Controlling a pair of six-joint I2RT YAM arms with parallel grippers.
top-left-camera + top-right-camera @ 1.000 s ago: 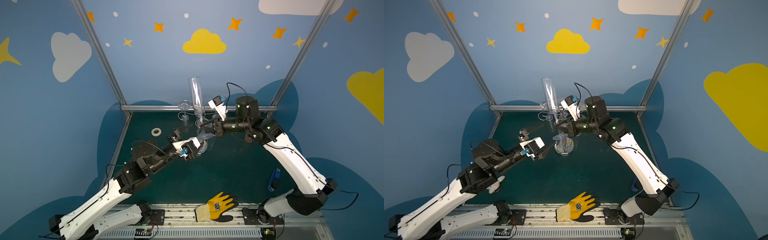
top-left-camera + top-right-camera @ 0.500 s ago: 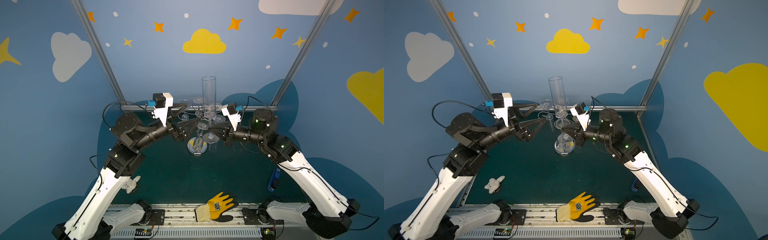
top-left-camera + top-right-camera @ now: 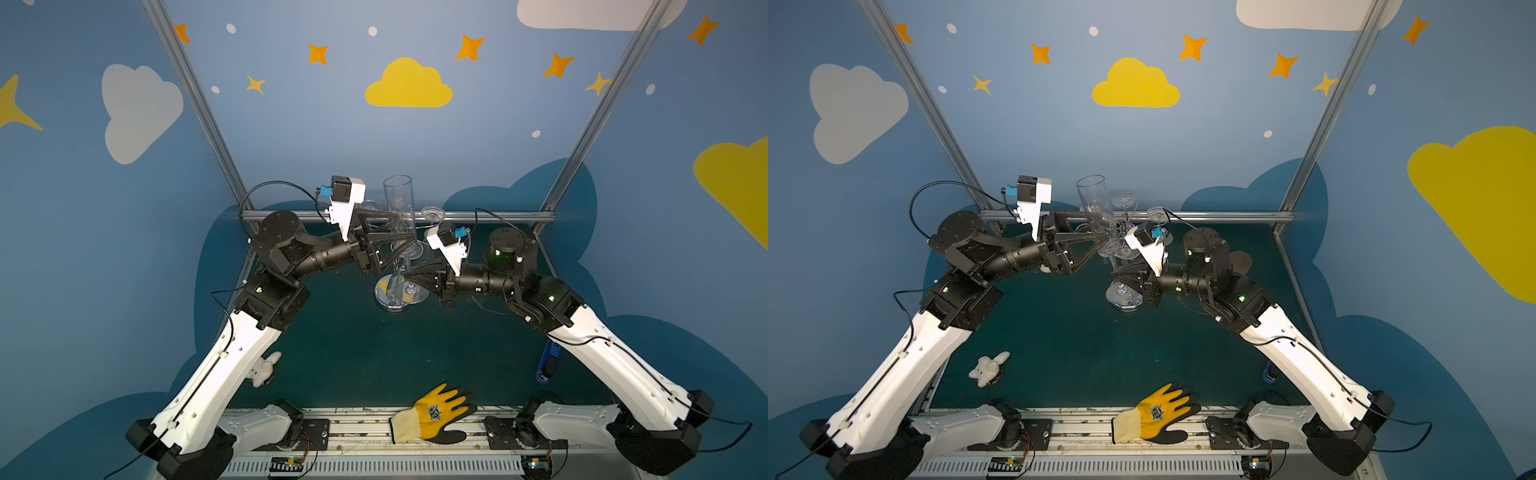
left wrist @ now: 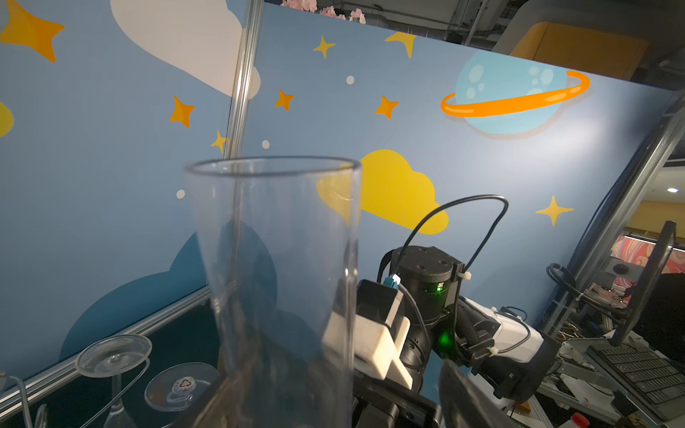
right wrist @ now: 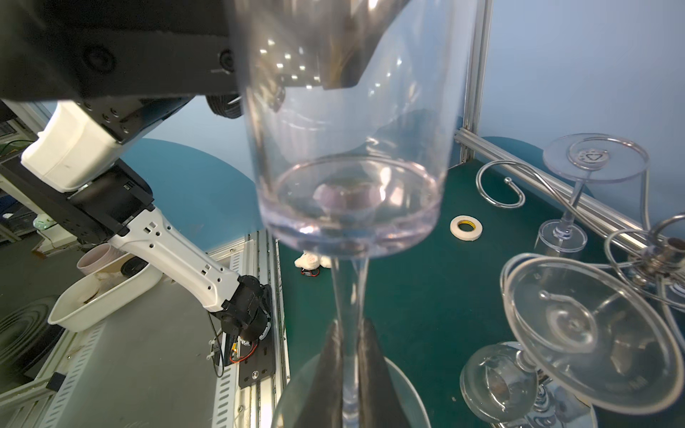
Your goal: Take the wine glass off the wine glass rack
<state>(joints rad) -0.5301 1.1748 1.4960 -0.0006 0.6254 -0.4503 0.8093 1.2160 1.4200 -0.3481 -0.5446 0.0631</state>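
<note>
Right gripper [image 5: 348, 335] pinches wine glass [image 5: 352, 207] stem; left gripper [image 3: 404, 228] spread wide around bowl (contact unclear).

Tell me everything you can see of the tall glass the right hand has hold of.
The tall glass is clear and empty: straight bowl, rim up, thin stem, round foot. It stands upright, apart from the rack. The right hand is shut on its stem just above the foot. The left hand is open, fingers either side of the bowl; contact there is unclear.
</note>
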